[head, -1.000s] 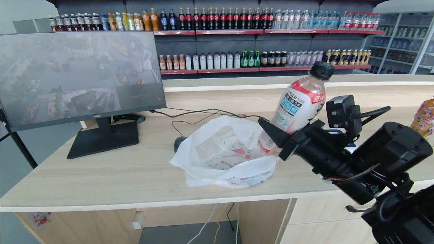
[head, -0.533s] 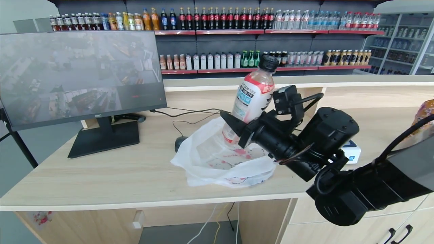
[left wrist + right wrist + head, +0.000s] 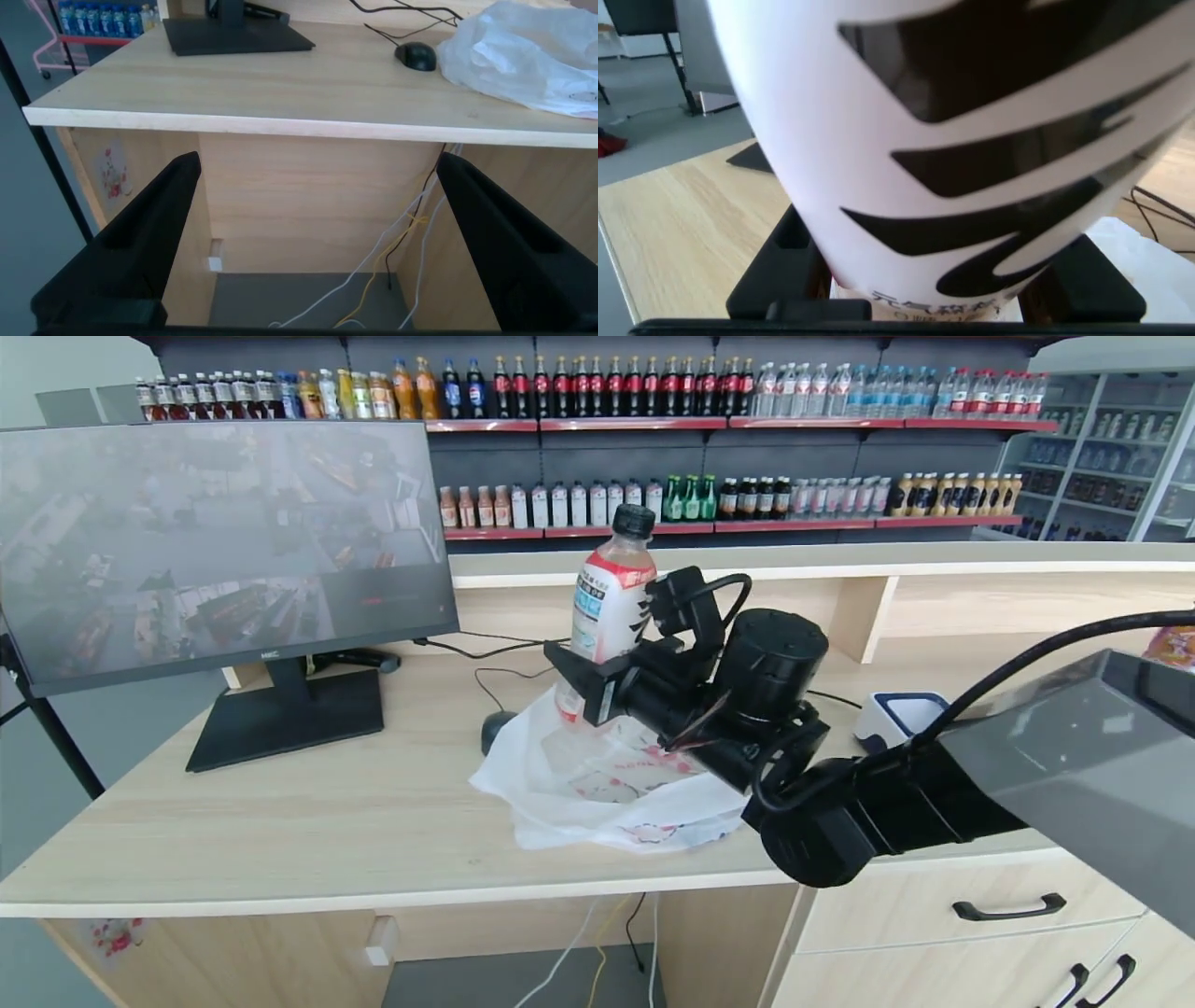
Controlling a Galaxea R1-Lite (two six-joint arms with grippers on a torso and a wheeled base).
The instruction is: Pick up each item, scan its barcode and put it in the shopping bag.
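Bottle [image 3: 607, 616] farther left (cap up), over shopping bag [image 3: 597, 807], clamped in right jaws; left jaws wide apart.

The right arm [image 3: 840, 812] is matte black and built of thick round housings, one after another. The upper arm has a flat grey panel [image 3: 1074, 747]. A small black camera block [image 3: 686, 602] sits on the wrist, and a black cable [image 3: 726, 582] loops out of it. Thin red and white wires [image 3: 695, 733] show at one joint. The right gripper [image 3: 597, 683] and the left gripper [image 3: 318, 168] have black wedge-shaped fingers [image 3: 140, 243].
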